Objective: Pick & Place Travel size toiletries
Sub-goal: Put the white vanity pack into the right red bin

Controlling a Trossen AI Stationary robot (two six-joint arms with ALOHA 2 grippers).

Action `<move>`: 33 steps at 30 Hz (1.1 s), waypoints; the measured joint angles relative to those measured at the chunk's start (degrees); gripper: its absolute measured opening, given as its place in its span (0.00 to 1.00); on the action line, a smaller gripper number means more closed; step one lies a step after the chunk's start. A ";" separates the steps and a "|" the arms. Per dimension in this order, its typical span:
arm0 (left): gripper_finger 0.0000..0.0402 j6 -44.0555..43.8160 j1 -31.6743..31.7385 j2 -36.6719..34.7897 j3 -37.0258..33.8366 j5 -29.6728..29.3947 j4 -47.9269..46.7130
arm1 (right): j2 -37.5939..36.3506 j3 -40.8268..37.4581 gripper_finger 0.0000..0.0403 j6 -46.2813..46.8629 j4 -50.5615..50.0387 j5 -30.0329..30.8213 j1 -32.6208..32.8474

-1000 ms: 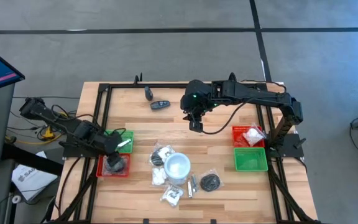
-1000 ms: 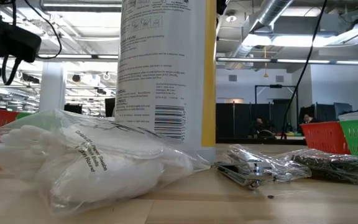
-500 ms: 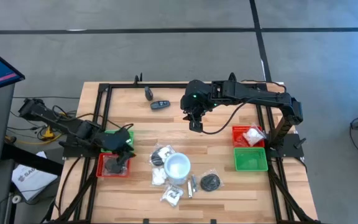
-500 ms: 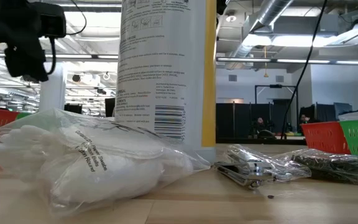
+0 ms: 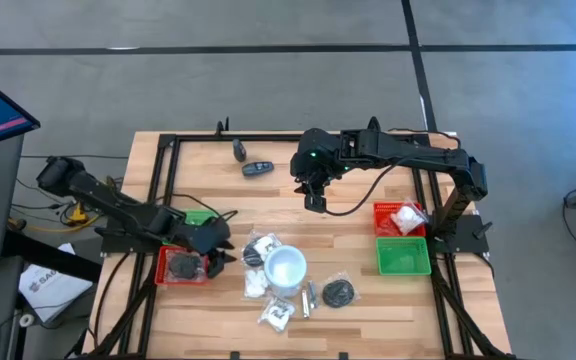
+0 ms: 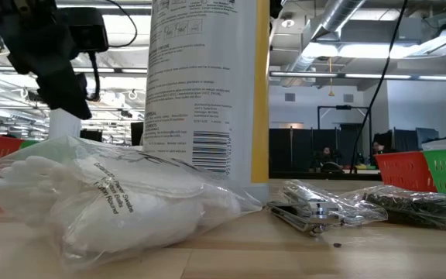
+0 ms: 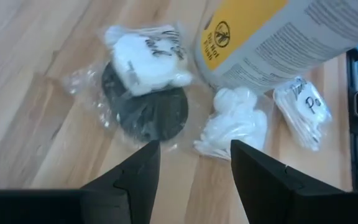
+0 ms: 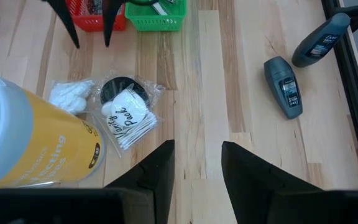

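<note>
My left gripper [image 5: 218,252] hangs with its fingers [image 7: 135,180] spread and nothing between them, just left of the white-and-yellow bottle [image 5: 286,268] that I use as landmark. Since a second ago this arm has swung from over the left red tray [image 5: 168,277] toward the bottle; in the low view its dark wrist [image 6: 56,62] now shows farther in from the edge. Below its fingers lies one black disc in a clear wrapper [image 7: 145,111] with a white packet [image 7: 145,56] on it, touching the bottle's left side, and a white cotton bag [image 7: 235,121] beside it.

My right gripper [image 5: 314,200] hovers above the bare wood well behind the bottle, fingers [image 8: 148,174] parted and holding nothing; it has not moved.

I count about six wrapped toiletries clustered round the bottle, among them a second black disc [image 5: 339,292] to its right and silvery sticks [image 5: 308,298] in front. Two dark oblong bottles [image 8: 283,87] lie far behind the bottle. There are four trays: left red and left green [image 5: 203,216], right red [image 5: 383,222] with a white packet [image 5: 406,217], right green [image 5: 402,258]. A dark item [image 5: 182,265] sits in the left red tray.
</note>
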 joint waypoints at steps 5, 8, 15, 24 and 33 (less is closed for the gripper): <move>0.46 4.98 0.00 4.54 0.00 0.02 5.52 | 0.00 0.00 0.31 0.00 -0.02 0.00 0.00; 0.46 5.95 0.00 7.30 0.00 0.02 8.71 | 0.00 0.00 0.31 0.00 -0.04 -0.01 0.00; 0.46 8.05 0.00 13.00 0.00 0.18 15.14 | 0.00 0.00 0.31 0.00 -0.04 -0.02 0.00; 0.46 11.68 0.00 21.13 0.00 2.60 25.54 | 0.00 0.00 0.31 0.00 -0.04 -0.02 0.00; 0.46 11.52 0.00 25.41 -0.02 2.60 26.65 | 0.00 0.00 0.31 -0.01 -0.02 -0.02 0.00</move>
